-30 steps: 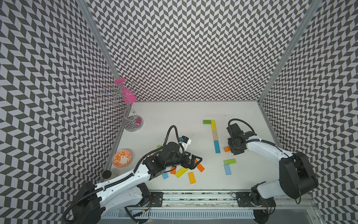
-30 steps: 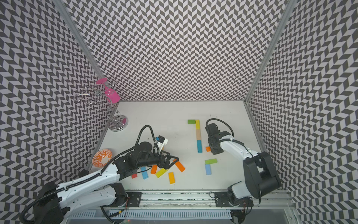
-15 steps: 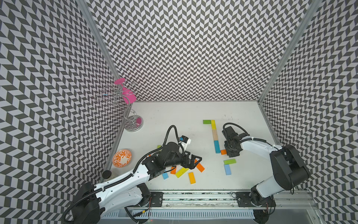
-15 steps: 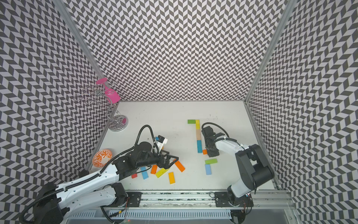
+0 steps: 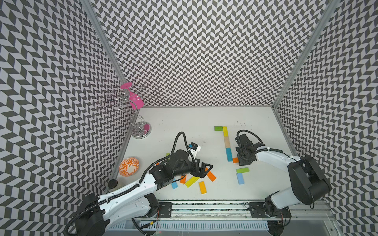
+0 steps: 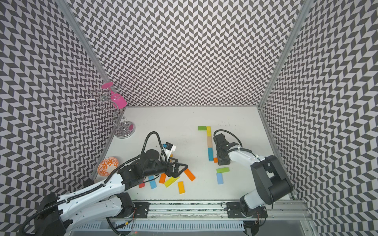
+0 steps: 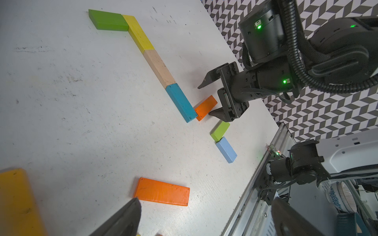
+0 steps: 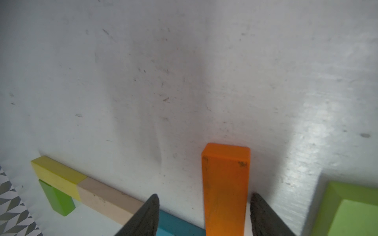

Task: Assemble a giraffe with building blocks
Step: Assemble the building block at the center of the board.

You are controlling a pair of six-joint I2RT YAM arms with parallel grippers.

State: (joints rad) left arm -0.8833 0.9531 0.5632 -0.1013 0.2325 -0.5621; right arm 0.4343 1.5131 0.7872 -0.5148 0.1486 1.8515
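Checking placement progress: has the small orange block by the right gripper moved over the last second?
Yes. The orange block has slid toward the stationary teal block and now touches its near end, between the jaws of the open right gripper.

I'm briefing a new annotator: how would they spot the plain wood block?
On the white table, find the L-shaped row of blocks. The tan block lies between the yellow block and the blue block; it alone is unpainted.
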